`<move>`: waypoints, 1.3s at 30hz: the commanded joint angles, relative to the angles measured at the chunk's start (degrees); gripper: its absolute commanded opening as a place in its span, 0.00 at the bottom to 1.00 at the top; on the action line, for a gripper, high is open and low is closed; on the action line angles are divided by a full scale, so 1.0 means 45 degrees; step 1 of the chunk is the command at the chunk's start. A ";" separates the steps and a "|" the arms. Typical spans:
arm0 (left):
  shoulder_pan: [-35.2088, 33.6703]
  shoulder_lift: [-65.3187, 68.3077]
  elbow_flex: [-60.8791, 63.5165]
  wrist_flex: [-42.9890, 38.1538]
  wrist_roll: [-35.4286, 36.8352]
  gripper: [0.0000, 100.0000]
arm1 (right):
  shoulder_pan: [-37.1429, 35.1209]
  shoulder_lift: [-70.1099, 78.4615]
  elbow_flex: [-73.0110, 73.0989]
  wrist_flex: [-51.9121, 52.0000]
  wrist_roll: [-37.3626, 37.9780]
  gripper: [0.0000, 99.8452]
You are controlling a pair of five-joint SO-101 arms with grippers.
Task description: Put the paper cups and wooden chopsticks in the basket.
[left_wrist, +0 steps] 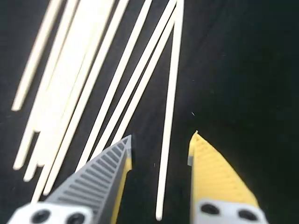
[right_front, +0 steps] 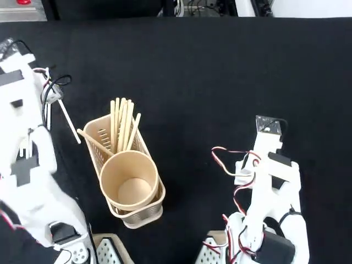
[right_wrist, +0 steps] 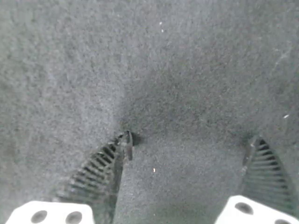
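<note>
A beige slatted basket (right_front: 147, 215) stands left of centre on the black cloth. It holds a paper cup (right_front: 129, 179) and several wooden chopsticks (right_front: 122, 124) that stick out of its far end. One loose chopstick (right_front: 69, 123) lies on the cloth just left of the basket, by my left gripper (right_front: 50, 104). In the left wrist view that chopstick (left_wrist: 170, 107) runs between the fingers of my left gripper (left_wrist: 161, 139), which is open and apart from it, with more loose chopsticks beside it. My right gripper (right_wrist: 189, 142) stands open over bare cloth, to the right of the basket (right_front: 268, 125).
The black cloth (right_front: 220, 71) covers the whole table. Red and white cables (right_front: 234, 170) loop off the right arm. Grey equipment (right_front: 22, 8) sits beyond the far edge.
</note>
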 commanded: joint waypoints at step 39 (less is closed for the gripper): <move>0.0498 -0.1407 -0.6672 0.7736 -0.1231 0.03 | 0.0137 -0.0186 0.0049 -0.0078 0.0078 0.38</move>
